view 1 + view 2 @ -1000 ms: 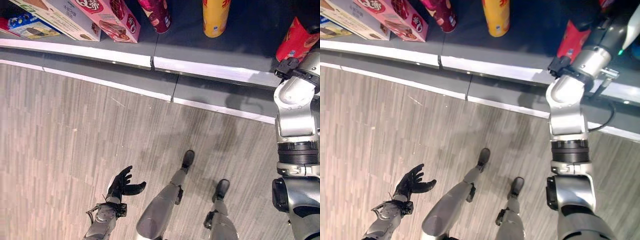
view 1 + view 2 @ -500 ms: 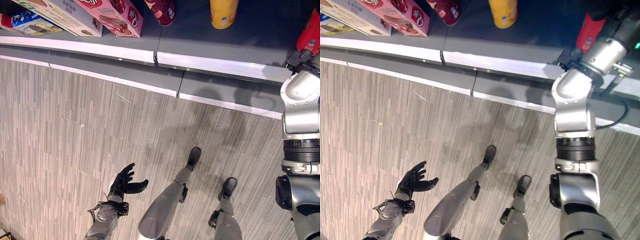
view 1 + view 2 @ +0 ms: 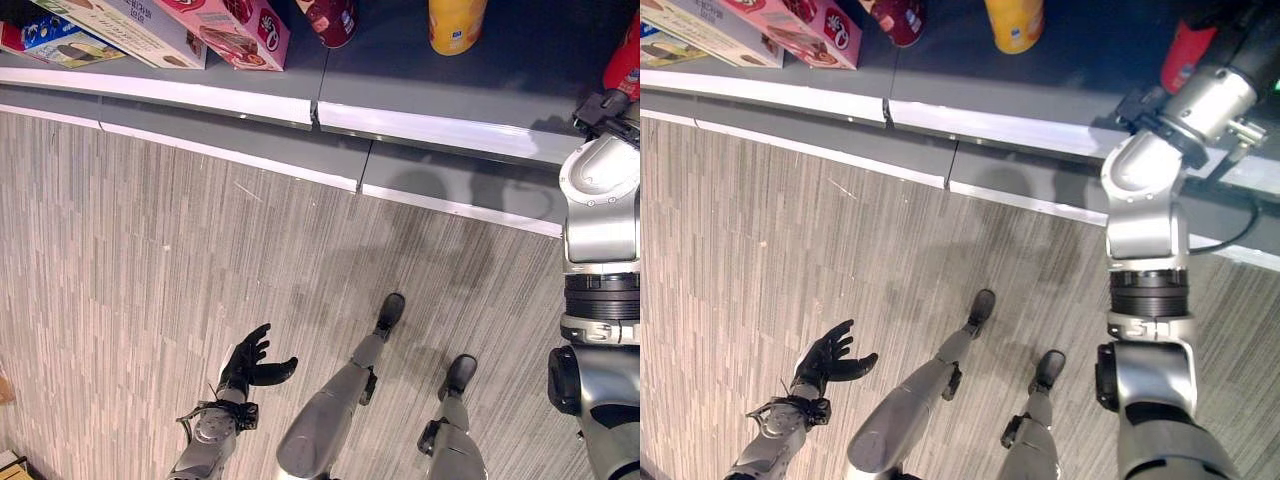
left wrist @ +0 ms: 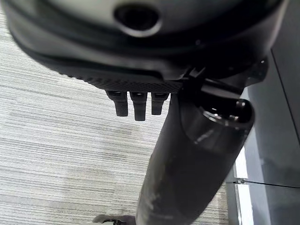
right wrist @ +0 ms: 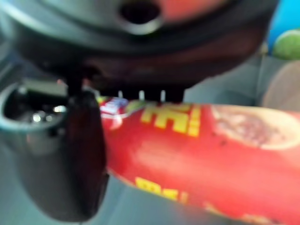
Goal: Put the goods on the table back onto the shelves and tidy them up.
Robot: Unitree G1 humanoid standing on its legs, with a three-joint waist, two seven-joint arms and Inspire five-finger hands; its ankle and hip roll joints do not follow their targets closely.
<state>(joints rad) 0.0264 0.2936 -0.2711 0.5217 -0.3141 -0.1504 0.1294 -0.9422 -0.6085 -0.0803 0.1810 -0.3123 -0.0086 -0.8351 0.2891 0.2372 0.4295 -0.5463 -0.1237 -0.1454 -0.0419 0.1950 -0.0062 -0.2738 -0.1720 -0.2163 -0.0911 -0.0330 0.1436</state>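
Observation:
A red tube point(image 5: 197, 154) with yellow print lies across my right hand point(image 5: 84, 154) in the right wrist view. The thumb presses its near side and the fingers wrap its far side. From the head, the red tube point(image 3: 1187, 52) stands on the dark lower shelf point(image 3: 1070, 60) at the far right, where my right arm reaches in. My left hand point(image 3: 247, 362) hangs low over the wood floor with its fingers point(image 4: 136, 101) straight and nothing in it.
On the same shelf stand a yellow can point(image 3: 455, 25), a dark red can point(image 3: 330, 18), a pink box point(image 3: 240, 30), a beige box point(image 3: 140, 30) and a blue packet point(image 3: 50, 45). A white strip point(image 3: 430, 130) edges the shelf above the floor.
The whole picture has slid a little, so the camera moved. My right arm stays stretched to the shelf with the red tube. The left hand has not moved.

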